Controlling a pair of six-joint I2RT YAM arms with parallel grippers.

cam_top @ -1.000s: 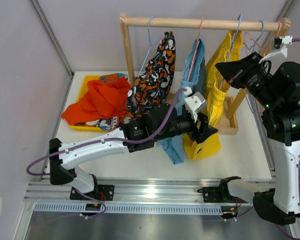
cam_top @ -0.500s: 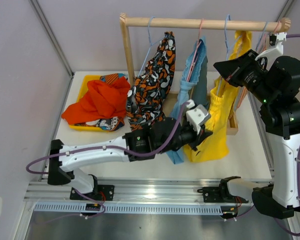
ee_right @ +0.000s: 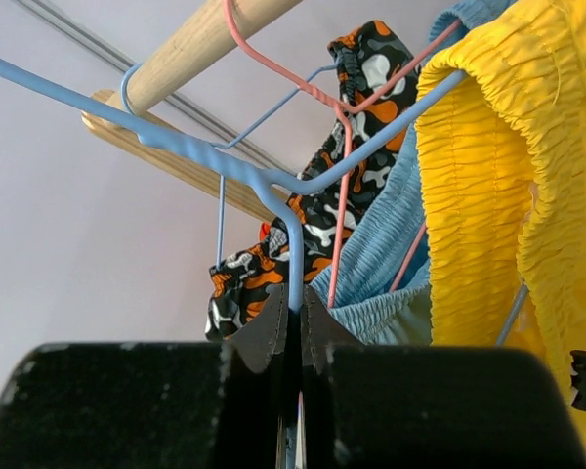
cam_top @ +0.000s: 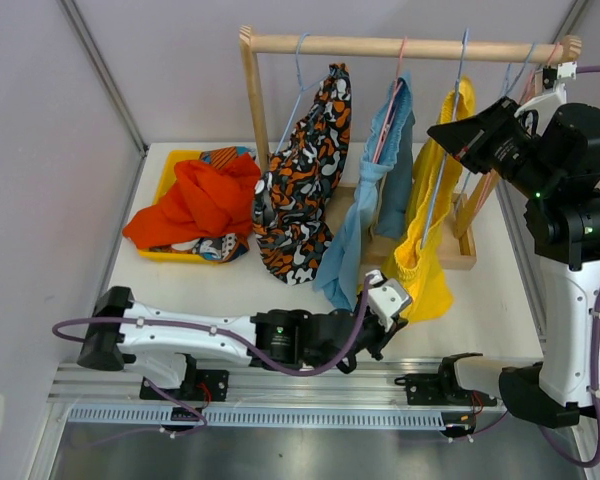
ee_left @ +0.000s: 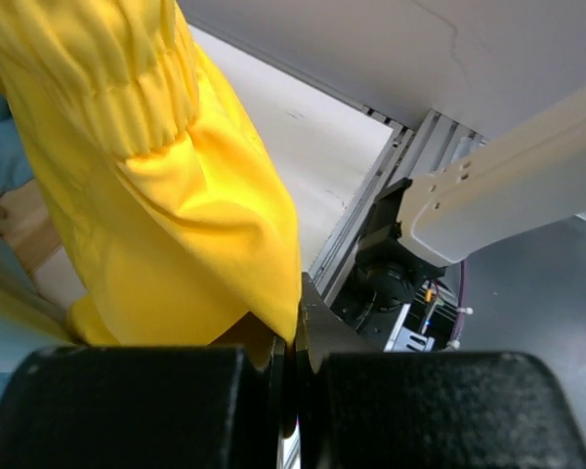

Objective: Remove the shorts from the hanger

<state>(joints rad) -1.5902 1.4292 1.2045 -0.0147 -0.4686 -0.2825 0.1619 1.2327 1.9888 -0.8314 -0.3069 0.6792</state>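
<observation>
Your left gripper (ee_left: pixel 293 344) is clenched on the lower hem of the soft yellow fabric shorts (cam_top: pixel 427 265), low by the near edge of the white table (cam_top: pixel 180 280). Your right gripper (ee_right: pixel 295 327) pinches the neck of the thin blue wire hanger (ee_right: pixel 205 156), whose hook is off the round wooden rod (cam_top: pixel 380 45). The shorts run lengthwise from the hanger, above and behind, down to the left gripper. I judge the pull should go down and toward the bases.

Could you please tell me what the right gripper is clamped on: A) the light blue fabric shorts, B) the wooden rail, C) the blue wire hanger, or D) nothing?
C: the right wrist view shows the right gripper shut on the blue wire hanger bearing the yellow fabric shorts.
</observation>
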